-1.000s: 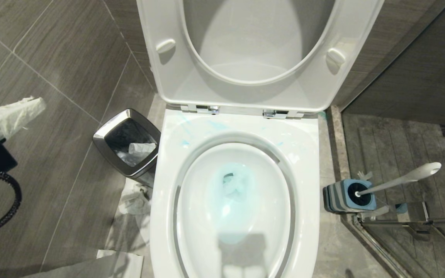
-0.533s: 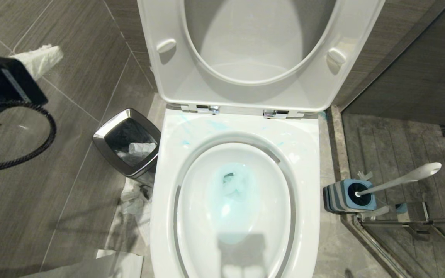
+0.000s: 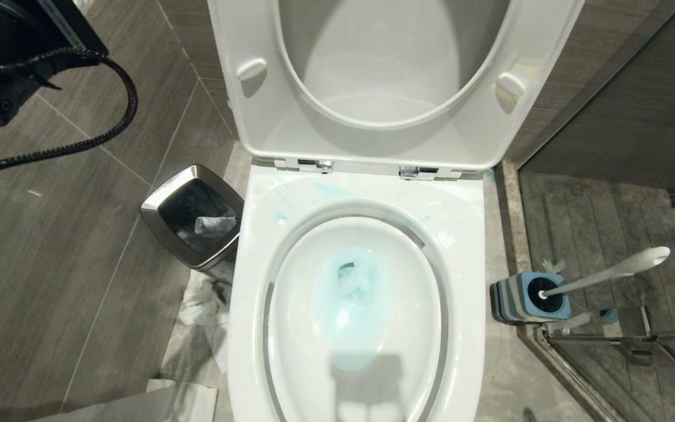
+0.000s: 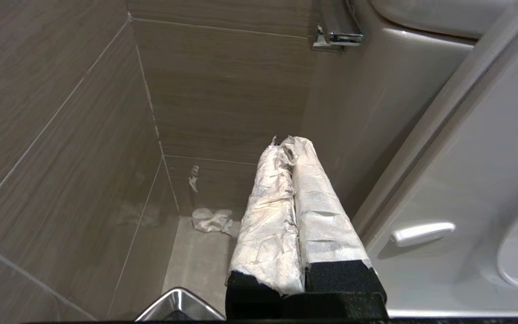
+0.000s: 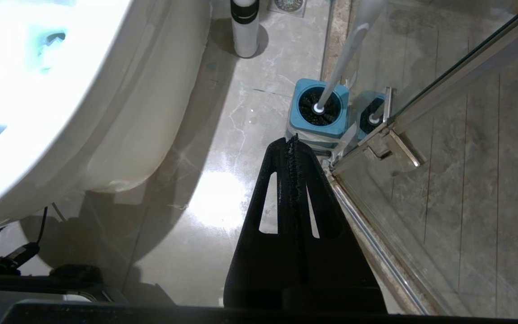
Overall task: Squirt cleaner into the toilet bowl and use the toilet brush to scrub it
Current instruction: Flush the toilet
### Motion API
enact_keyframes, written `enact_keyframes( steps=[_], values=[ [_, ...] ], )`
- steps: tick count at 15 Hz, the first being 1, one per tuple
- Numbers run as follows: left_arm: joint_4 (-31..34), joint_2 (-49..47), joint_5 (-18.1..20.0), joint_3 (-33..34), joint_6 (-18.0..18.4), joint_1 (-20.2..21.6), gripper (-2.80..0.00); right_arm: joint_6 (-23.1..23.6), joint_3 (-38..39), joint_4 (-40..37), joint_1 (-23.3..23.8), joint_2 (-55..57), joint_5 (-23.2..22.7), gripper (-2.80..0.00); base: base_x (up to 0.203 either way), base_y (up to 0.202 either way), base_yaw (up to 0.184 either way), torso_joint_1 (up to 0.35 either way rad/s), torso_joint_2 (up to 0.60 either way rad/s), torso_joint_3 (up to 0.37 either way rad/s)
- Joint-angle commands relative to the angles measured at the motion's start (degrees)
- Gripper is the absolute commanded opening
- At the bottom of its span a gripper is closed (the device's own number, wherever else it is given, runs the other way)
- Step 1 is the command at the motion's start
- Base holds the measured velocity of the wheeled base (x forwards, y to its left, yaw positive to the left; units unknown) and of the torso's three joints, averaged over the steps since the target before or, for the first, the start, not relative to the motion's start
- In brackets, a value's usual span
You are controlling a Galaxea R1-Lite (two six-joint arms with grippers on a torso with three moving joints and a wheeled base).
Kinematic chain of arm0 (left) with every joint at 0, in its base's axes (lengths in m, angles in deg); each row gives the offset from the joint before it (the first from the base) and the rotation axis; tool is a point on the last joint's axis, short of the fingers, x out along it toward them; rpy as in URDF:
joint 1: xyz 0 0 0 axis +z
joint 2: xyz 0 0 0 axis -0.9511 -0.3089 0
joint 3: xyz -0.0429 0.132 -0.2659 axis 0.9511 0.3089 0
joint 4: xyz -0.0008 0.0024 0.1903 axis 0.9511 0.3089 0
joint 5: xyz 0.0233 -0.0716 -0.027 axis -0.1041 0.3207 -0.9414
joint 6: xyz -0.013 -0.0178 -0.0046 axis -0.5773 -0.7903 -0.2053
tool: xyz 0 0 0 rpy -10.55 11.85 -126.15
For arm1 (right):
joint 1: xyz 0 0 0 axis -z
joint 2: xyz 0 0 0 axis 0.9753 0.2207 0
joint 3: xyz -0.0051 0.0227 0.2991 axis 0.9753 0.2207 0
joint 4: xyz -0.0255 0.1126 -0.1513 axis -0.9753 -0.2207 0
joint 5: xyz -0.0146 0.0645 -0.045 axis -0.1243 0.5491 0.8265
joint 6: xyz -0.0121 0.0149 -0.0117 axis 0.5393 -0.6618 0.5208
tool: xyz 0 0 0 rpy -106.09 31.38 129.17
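Up beside the raised toilet lid (image 4: 421,148), the left gripper (image 4: 288,144) has its two paper-wrapped fingers (image 4: 268,216) pressed flat together with nothing held between them. It points along the tiled wall toward the corner behind the toilet, where a crumpled tissue (image 4: 212,220) lies on the floor. In the head view only the black body of the left arm (image 3: 3,53) and its looping cable show, at the upper left edge, well apart from the toilet brush (image 3: 607,272).

The right gripper (image 5: 291,139) hangs low beside the toilet, its black fingers closed on each other and empty. Its tips point toward the brush holder (image 5: 318,110), which stands near them on the marble floor just beside the glass shower door (image 5: 443,135).

The toilet brush sits in that square blue-and-grey holder, to the right of the toilet bowl (image 3: 466,246), its white handle leaning away to the right with the flattened end uppermost. Neither gripper touches it.

The bowl holds water tinted by the cleaner (image 3: 352,293), a turquoise patch around the outlet, with thin blue smears on the back of the rim near the chrome hinges. To the bowl's left stands a small steel bin (image 3: 159,205) with a black liner, holding crumpled white paper.
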Motion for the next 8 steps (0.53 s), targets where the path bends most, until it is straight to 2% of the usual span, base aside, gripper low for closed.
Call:
enact_keyframes(
  steps=[1,4,5,6,7,8],
  values=[
    [1.5,3.1,0.0,1.4,0.0,0.0,-2.80,0.0,0.7,0.0,0.0,0.0,-0.1,-2.80,0.000,0.000,0.000,0.000,0.00,0.000],
    [3.5,4.3,0.0,4.6,1.5,1.1,-2.80,0.0,0.7,0.0,0.0,0.0,0.0,-2.80,0.000,0.000,0.000,0.000,0.00,0.000],
    [4.0,4.9,0.3,7.7,3.5,0.8,-2.80,0.0,0.7,0.0,0.0,0.0,0.0,-2.80,0.000,0.000,0.000,0.000,0.00,0.000],
    [4.3,5.4,0.4,10.6,8.0,0.4,-2.80,0.0,0.7,0.0,0.0,0.0,-0.1,-2.80,0.000,0.000,0.000,0.000,0.00,0.000],
    [4.9,5.6,-0.7,11.5,10.2,0.2,-2.80,0.0,0.7,0.0,0.0,0.0,0.0,-2.80,0.000,0.000,0.000,0.000,0.00,0.000],
    [7.0,5.8,-3.8,11.2,10.0,0.0,-2.80,0.0,0.7,0.0,0.0,0.0,0.0,-2.80,0.000,0.000,0.000,0.000,0.00,0.000]
  ],
)
